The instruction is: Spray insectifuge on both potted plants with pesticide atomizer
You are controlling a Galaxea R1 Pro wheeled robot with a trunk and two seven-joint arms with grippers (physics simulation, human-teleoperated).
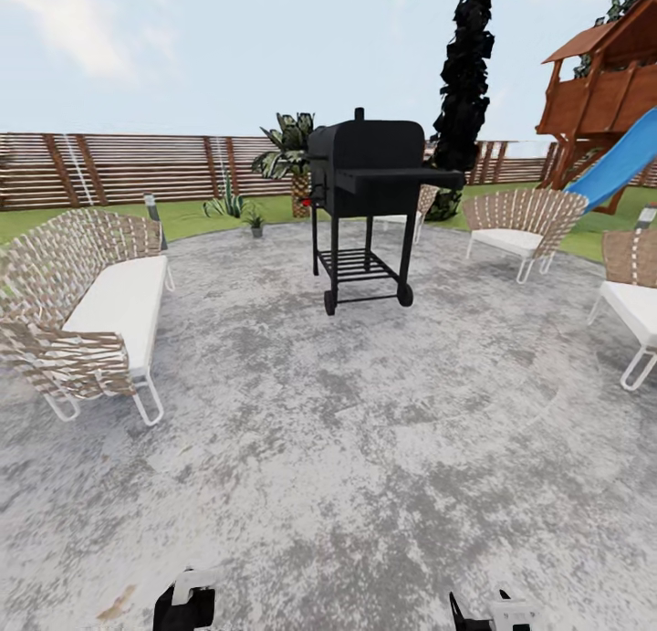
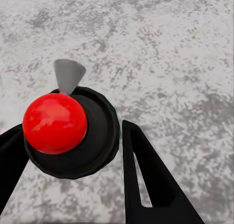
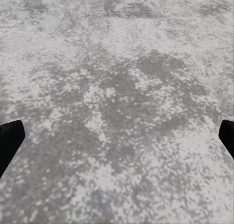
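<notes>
Robot stood on paving, transit step. Plant upper left by fence; sprayer in view. Steer past grill. Left gripper holding sprayer; right gripper spread wide, empty.

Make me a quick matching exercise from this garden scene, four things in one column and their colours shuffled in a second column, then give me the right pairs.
Things:
1. barbecue grill
2. slide
3. sofa cushion
4. fence

Colours:
A. white
B. brown
C. black
D. blue

Pairs: 1-C, 2-D, 3-A, 4-B
</notes>
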